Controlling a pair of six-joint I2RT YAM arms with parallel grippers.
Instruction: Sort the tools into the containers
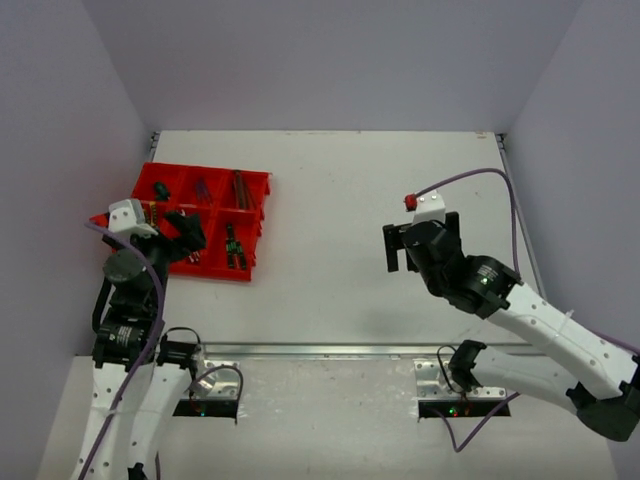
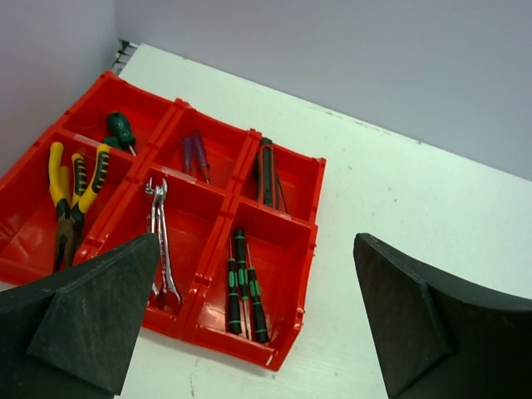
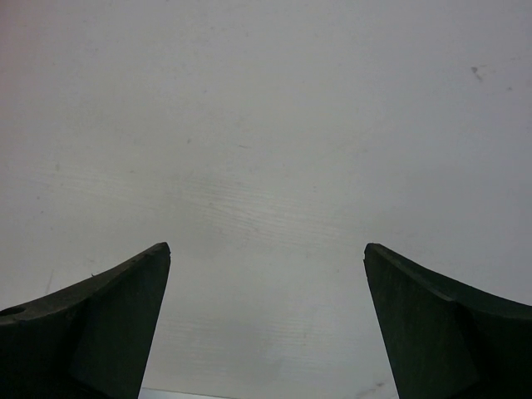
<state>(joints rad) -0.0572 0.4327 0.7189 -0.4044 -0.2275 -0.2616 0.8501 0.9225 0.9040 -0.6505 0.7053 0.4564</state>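
Matte black left fingers (image 2: 91,324) and right fingers (image 3: 100,332) gape wide, empty; glossy red tray (image 2: 309,249) holds tools (image 2: 241,283).

A: What is enclosing this space?

B: 3 plain grey-lavender walls are boxing it in: the back wall (image 1: 330,60), the left wall (image 1: 55,150) and the right wall (image 1: 590,110), all bare.

A: And the worktop (image 1: 340,260)?

B: It is lying white and matte, showing a few faint marks. A metal strip (image 1: 330,350) is running along its near edge. Soft, even light is falling everywhere, casting only weak shadows.
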